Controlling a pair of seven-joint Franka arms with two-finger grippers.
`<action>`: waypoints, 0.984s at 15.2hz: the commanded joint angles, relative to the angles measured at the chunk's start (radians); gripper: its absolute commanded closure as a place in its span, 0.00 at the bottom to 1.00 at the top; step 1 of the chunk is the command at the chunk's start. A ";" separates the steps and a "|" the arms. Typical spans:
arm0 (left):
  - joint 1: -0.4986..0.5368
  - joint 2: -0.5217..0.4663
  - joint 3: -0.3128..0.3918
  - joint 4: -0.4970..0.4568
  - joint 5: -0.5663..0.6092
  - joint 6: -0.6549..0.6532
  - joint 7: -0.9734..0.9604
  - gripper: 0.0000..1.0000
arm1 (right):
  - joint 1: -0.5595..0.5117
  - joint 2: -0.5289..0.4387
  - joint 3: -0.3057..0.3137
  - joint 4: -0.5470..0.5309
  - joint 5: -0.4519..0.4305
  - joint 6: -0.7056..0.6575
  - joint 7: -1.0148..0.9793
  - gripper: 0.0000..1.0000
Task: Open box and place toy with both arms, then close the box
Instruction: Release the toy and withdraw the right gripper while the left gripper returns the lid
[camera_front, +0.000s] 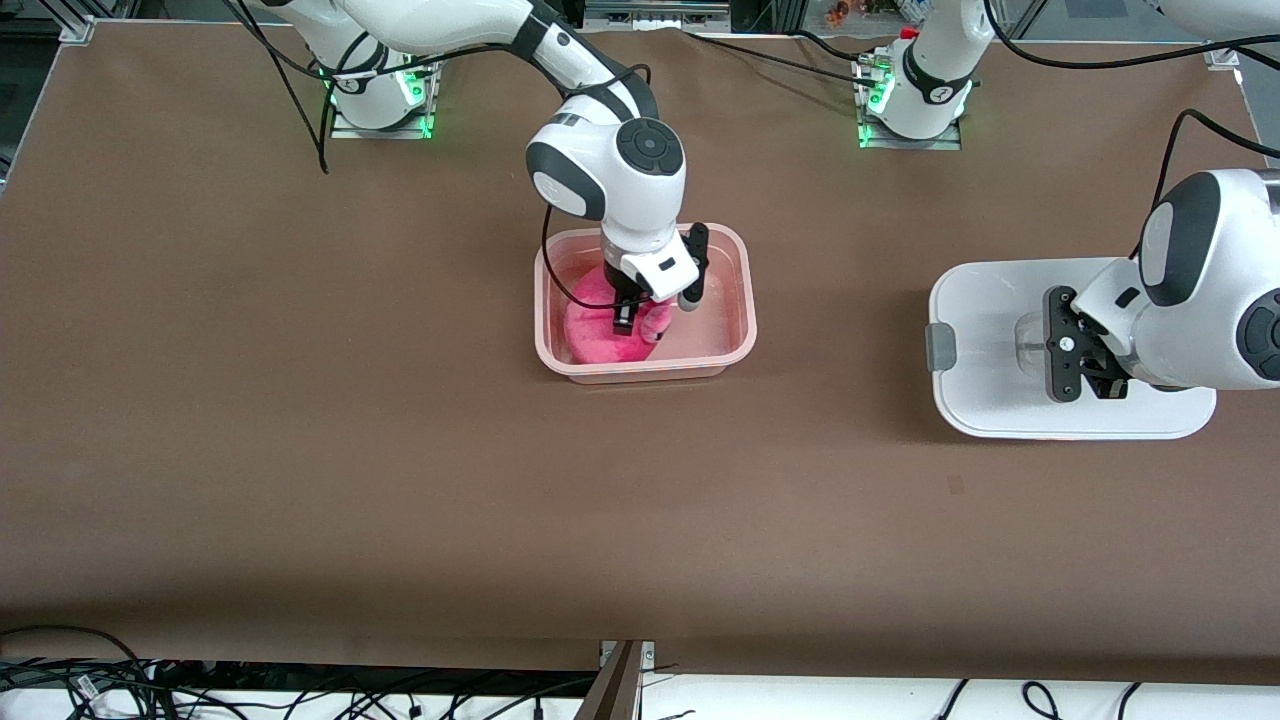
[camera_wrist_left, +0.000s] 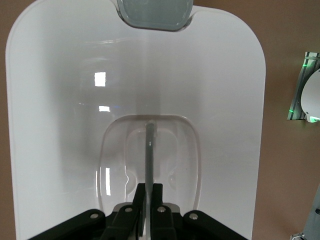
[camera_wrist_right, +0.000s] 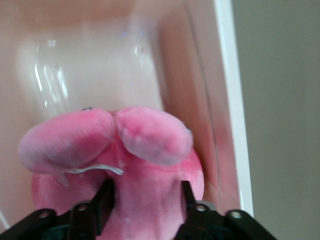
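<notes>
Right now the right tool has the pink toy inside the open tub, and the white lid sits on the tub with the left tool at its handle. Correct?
Not quite. The front view shows the lid held in the air to the side of the tub, toward the left arm's end, not on it. The rest holds: right tool on the toy, left tool at the handle.

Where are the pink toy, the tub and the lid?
toy (camera_front: 600, 330), front view, plush body in the tub.
tub (camera_front: 745, 300), front view, rim.
lid (camera_front: 990, 290), front view, bare flat top.

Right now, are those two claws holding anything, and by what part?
The right gripper pinches the toy by its body, inside the box. The left gripper grips the lid by its handle.
</notes>
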 joint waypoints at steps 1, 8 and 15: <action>0.005 -0.007 -0.007 0.006 0.020 -0.002 0.032 1.00 | 0.026 0.043 -0.005 0.065 -0.018 0.046 0.131 0.00; -0.035 -0.016 -0.019 0.034 0.019 -0.013 0.030 1.00 | -0.105 -0.095 -0.007 0.097 0.210 -0.050 0.175 0.00; -0.093 -0.010 -0.217 0.089 -0.048 -0.064 -0.006 1.00 | -0.324 -0.363 -0.129 0.092 0.413 -0.333 0.199 0.00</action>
